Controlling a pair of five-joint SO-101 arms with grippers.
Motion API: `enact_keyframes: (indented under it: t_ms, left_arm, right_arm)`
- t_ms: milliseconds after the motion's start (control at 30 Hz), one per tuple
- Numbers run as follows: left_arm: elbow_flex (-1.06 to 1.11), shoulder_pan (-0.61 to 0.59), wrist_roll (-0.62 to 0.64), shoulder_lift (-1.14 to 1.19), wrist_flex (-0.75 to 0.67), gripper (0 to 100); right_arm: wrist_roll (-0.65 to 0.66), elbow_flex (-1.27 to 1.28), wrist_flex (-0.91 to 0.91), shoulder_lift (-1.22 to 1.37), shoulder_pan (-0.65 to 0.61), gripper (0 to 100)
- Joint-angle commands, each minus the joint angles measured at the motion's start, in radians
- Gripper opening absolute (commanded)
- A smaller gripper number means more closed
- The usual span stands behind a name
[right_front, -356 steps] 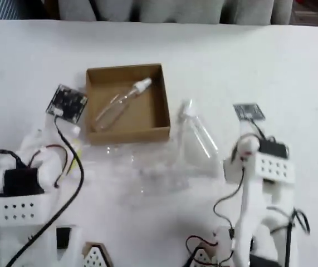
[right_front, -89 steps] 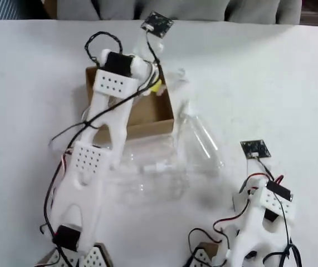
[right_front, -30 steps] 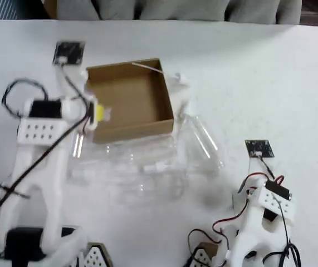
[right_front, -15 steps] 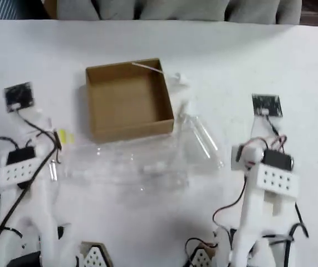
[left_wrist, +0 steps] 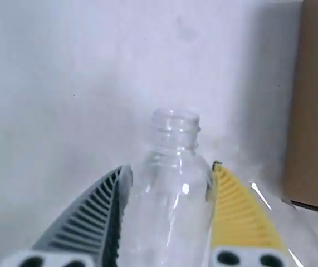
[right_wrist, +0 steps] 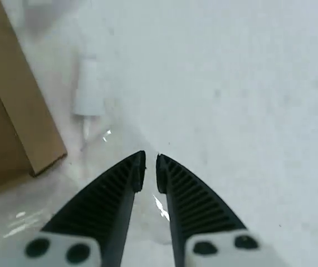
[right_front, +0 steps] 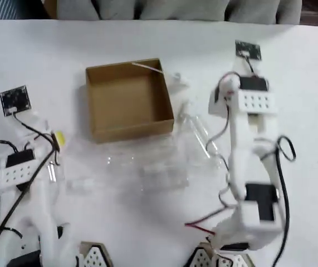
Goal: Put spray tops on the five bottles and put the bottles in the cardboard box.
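On the table (right_front: 309,83), the left gripper (left_wrist: 170,168) clasped a capless bottle (left_wrist: 173,139) (lower left, overhead); the right gripper (right_wrist: 150,161), closed empty, probably needed the spray top (right_wrist: 87,92) next.

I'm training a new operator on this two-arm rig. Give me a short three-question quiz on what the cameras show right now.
1. True or false: a bottle lies inside the cardboard box.
2. What is the left gripper shut on?
A. a spray top
B. a clear bottle with a bare, open neck
C. nothing
3. Fill in: the right gripper, shut with nothing between its fingers, points toward a white ____ lying beside the box.

Key
1. False. No bottle is in the box.
2. B
3. spray top
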Motion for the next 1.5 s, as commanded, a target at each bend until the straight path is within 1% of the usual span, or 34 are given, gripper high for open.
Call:
enact_keyframes:
  t_ms: [0,133,267,367,433,567,633,667,700,767,833,1000,1033,1067,1133,1300,1467]
  left_arm:
    - [-0.011,-0.005,0.006,-0.021,-0.032,2]
    - [-0.011,0.001,-0.04,-0.021,-0.032,2]
    - [0.005,0.024,-0.049,-0.024,-0.044,2]
    - [0.046,0.028,-0.049,-0.025,-0.133,2]
    - [0.06,0.028,-0.048,-0.027,-0.166,2]
    - [0.063,0.028,-0.048,-0.027,-0.173,2]
    - [0.061,0.028,-0.048,-0.027,-0.173,2]
    - [0.061,0.028,-0.048,-0.027,-0.173,2]
    - [0.061,0.03,-0.048,-0.027,-0.173,2]
    - [0.061,0.044,-0.049,-0.027,-0.175,2]
    - [0.061,0.05,-0.049,-0.027,-0.175,2]
    - [0.061,0.058,-0.049,-0.022,-0.175,2]
    - [0.061,0.058,-0.049,-0.022,-0.175,2]
    - [0.061,0.058,-0.049,-0.022,-0.175,2]
    - [0.061,0.058,-0.049,-0.022,-0.175,2]
    - [0.061,0.054,-0.049,-0.022,-0.175,2]
    - [0.071,0.054,-0.049,-0.019,-0.218,2]
  right_arm:
    - [-0.061,-0.295,0.053,0.15,-0.016,3.9]
    - [-0.187,-0.54,0.09,0.337,-0.025,11.9]
    - [-0.276,-0.752,0.097,0.503,-0.05,11.6]
    - [-0.362,-0.89,0.096,0.61,-0.077,12.6]
    - [-0.405,-0.98,0.091,0.673,-0.094,14.3]
    - [-0.503,-1.158,0.065,0.792,-0.113,18.5]
    - [-0.508,-1.235,0.067,0.846,-0.116,19.4]
    - [-0.477,-1.264,0.07,0.863,-0.117,19.7]
    - [-0.416,-1.3,0.073,0.883,-0.12,19.4]
    - [-0.241,-1.353,0.081,0.912,-0.119,19.4]
    - [0.005,-1.39,0.099,0.937,-0.122,19.4]
    - [0.743,-1.399,0.153,0.989,-0.142,19.4]
    - [0.864,-1.401,0.153,1.0,-0.14,19.4]
    - [0.956,-1.404,0.151,1.009,-0.139,19.4]
    - [1.034,-1.404,0.136,1.02,-0.133,19.4]
    - [1.126,-1.396,-0.012,1.052,-0.105,19.4]
    - [1.227,-1.404,-0.027,1.078,-0.111,19.4]
